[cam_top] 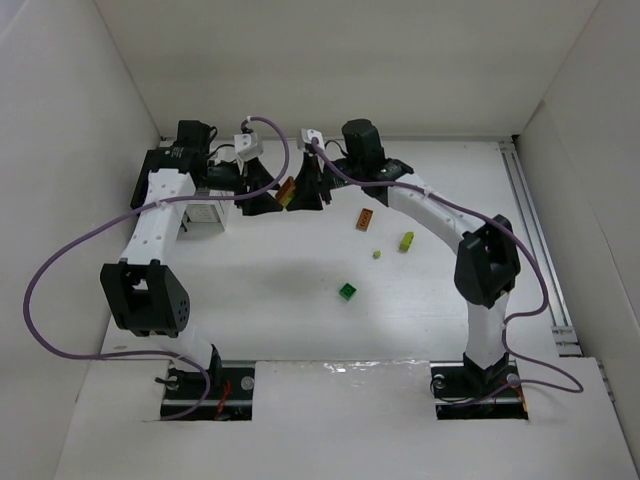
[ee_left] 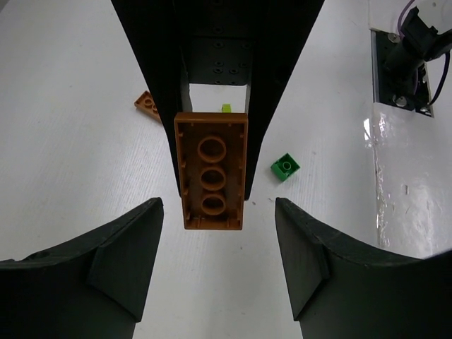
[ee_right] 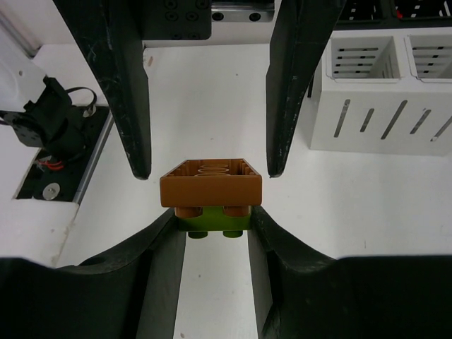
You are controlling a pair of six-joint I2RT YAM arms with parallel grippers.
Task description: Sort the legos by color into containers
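Note:
My right gripper is shut on a yellow-green brick that is stuck under an orange plate brick, held above the table at the back. My left gripper faces it, open, with its fingers on either side of the orange brick's free end without touching it. A white slatted bin stands beside the left arm. I cannot make out the black bin.
Loose legos lie on the table right of centre: an orange one, a yellow-green one, a tiny yellow-green one and a green one. White walls enclose the table.

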